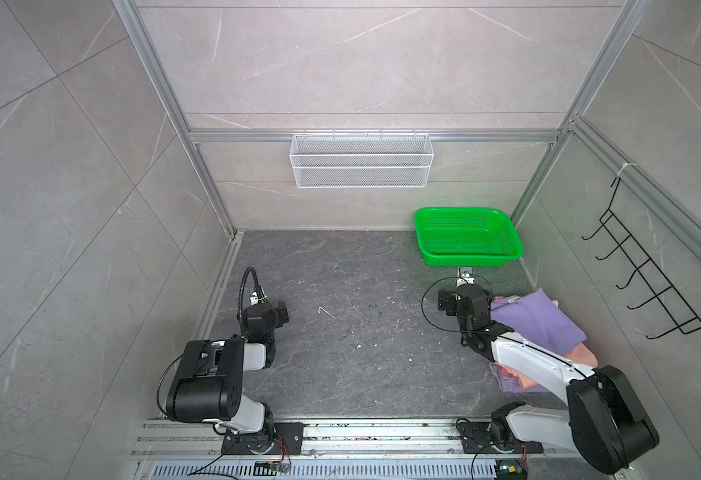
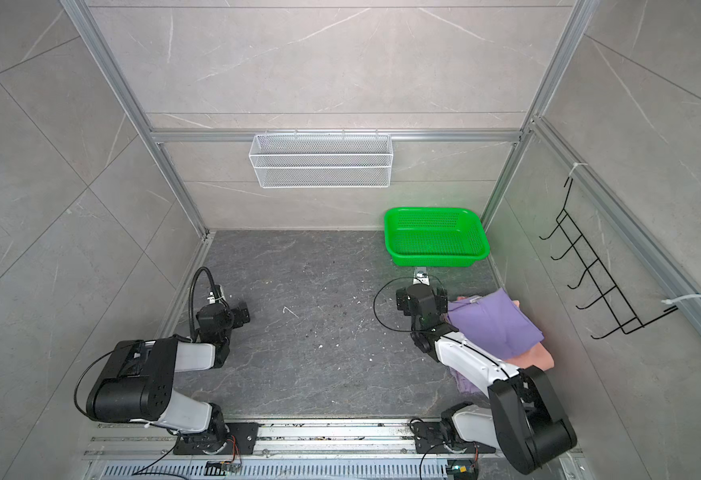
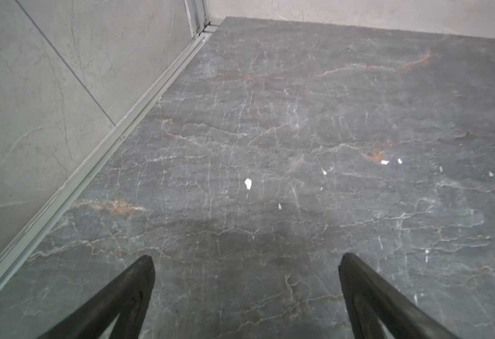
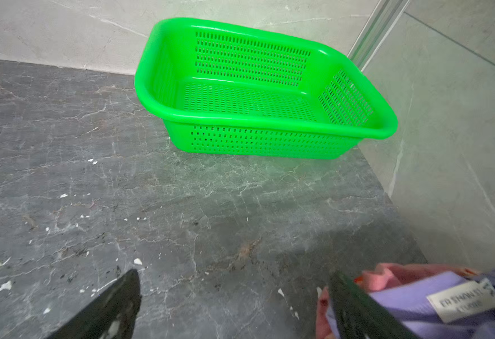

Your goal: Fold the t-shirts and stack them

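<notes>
The t-shirts lie folded in a pile at the right of the dark table in both top views. A lavender one [image 1: 538, 318] is on top, a salmon pink one [image 1: 577, 353] is under it, and more lavender cloth [image 1: 509, 384] shows at the bottom. My right gripper [image 4: 234, 278] is open just left of the pile, with bare table between its fingers. Its one finger [image 4: 355, 311] stands against the pile's edge, beside the top shirt's white label [image 4: 463, 300]. My left gripper [image 3: 246, 258] is open over bare table at the left, far from the shirts.
An empty green mesh basket [image 1: 465, 254] sits at the back right corner, beyond the right gripper [image 1: 465, 297]. A white wire basket [image 1: 361, 160] hangs on the back wall. A black hook rack [image 1: 648, 278] is on the right wall. Walls close in both sides.
</notes>
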Motion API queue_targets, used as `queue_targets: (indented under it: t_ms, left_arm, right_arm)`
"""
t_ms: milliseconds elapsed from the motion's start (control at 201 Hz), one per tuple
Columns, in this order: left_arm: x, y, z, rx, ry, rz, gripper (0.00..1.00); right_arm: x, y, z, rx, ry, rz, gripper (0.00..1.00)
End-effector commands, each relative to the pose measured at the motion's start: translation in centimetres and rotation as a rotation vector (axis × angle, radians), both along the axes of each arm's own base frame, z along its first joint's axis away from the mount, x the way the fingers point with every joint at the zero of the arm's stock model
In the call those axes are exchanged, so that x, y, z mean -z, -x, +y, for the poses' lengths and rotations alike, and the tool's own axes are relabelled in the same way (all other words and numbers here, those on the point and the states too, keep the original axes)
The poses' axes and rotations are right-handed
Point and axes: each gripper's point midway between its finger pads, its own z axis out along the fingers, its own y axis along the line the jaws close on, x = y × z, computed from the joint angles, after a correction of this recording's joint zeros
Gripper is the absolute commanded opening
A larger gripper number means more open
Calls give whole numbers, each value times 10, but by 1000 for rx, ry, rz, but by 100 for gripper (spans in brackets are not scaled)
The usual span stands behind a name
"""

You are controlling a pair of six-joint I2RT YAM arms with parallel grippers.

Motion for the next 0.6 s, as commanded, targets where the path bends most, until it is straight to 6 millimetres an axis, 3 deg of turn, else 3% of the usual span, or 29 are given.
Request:
queue_targets:
  t_ms: [0,125,294,598]
  left_arm:
    - [-22,-13,-1,22,-19,-86,100]
    - [-22,-13,-1,21,-18,-83,100]
    - [-22,-13,-1,23,-17,-79,100]
    - [-22,-13,-1,24,-17,-78,100]
  right_arm:
    - [-11,-12,-1,2,35,-72,100]
    - [-9,-17,-3,-35,23,-62,100]
    - [18,2,-23,-5,-56,-38,100]
    - [31,-9,-43,38,-68,-149,100]
